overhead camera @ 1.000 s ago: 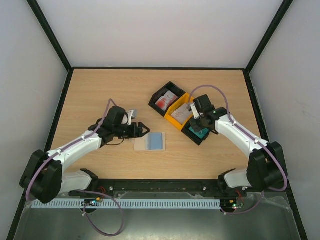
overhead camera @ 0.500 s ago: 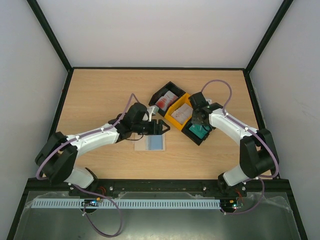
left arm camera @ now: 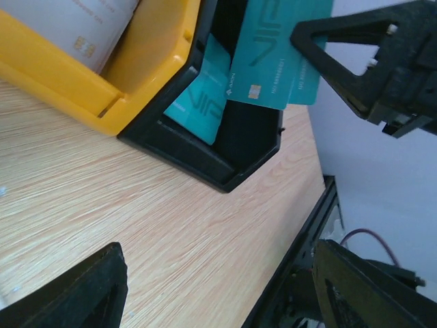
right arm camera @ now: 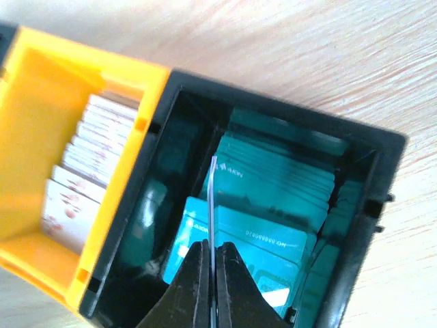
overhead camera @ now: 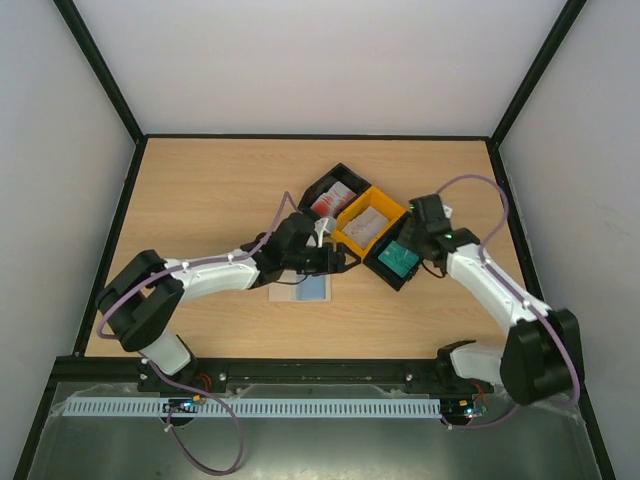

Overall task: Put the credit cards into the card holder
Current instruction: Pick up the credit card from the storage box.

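The left hand (overhead camera: 333,262) has swung up to the orange bin (overhead camera: 347,243), spread, likely to receive. Beyond that bin the right hand (right arm camera: 208,270) pinches a teal credit card (left arm camera: 273,48). The card holder (overhead camera: 285,292) lies on the bin's near side.

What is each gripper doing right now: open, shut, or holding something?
Left gripper: open, holding nothing.
Right gripper: shut on a teal card.

Top teal card (left arm camera: 273,41) reads "VIP" in big darker teal letters; the small white line by its chip mark is too small to read. A second teal card (left arm camera: 201,96) in the black bin (left arm camera: 225,171) shows part of "VIP". Print on the pale cards (left arm camera: 75,20) and the right wrist's teal stack (right arm camera: 266,239) is illegible.
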